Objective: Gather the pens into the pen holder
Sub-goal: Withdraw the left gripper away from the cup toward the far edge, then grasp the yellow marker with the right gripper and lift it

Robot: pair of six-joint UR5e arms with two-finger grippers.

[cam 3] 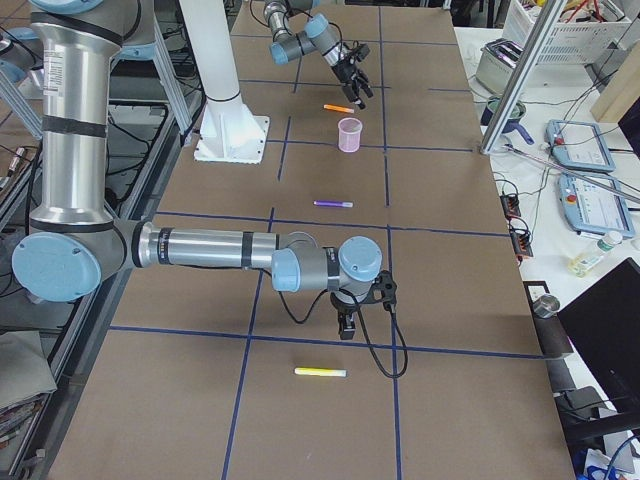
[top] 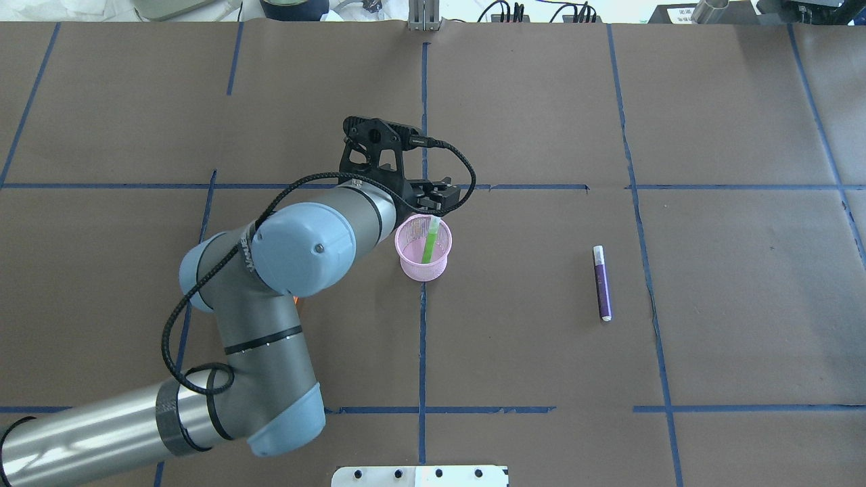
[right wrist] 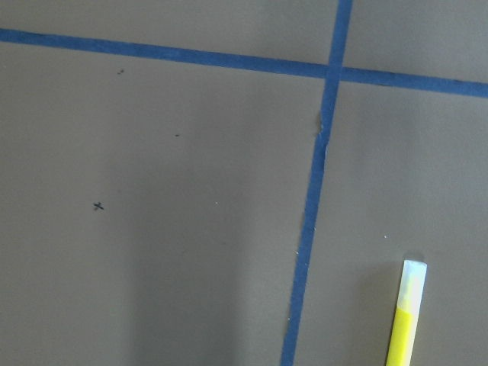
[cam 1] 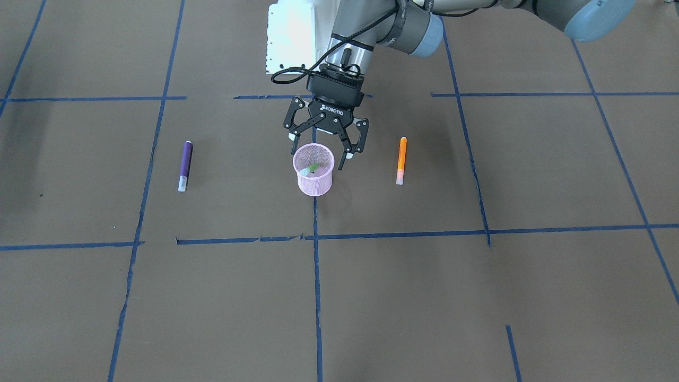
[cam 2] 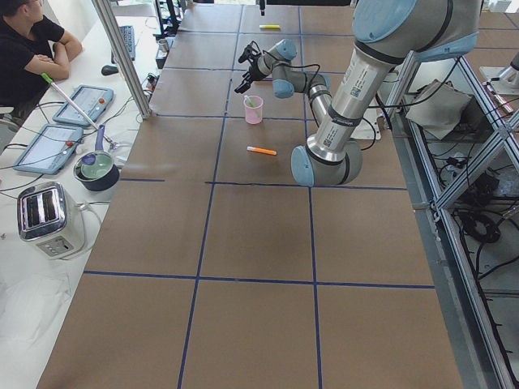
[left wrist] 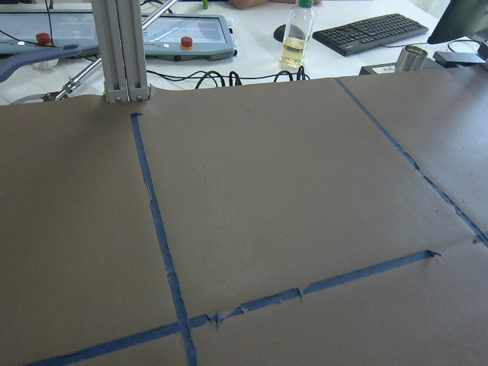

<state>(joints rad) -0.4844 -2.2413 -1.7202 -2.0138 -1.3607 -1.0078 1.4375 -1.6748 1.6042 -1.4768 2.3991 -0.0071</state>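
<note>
Yellow pen is the likely next pick; the orange pen lies flat, off to the robot's-left side of the left claw (cam 1: 319, 146), its length running away from the robot, crosswise to the wide-spread, empty fingers (cam 1: 290, 124). Just below that claw stands the pink cup (cam 1: 314, 181) with the green pen (cam 1: 311, 170) inside. Purple pen (cam 1: 184, 165) lies farther off the other side. Right claw (cam 3: 345, 322): far away, opening unclear.

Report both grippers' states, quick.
Left gripper: open, holding nothing.
Right gripper: cannot tell if open or closed, holding nothing.
</note>
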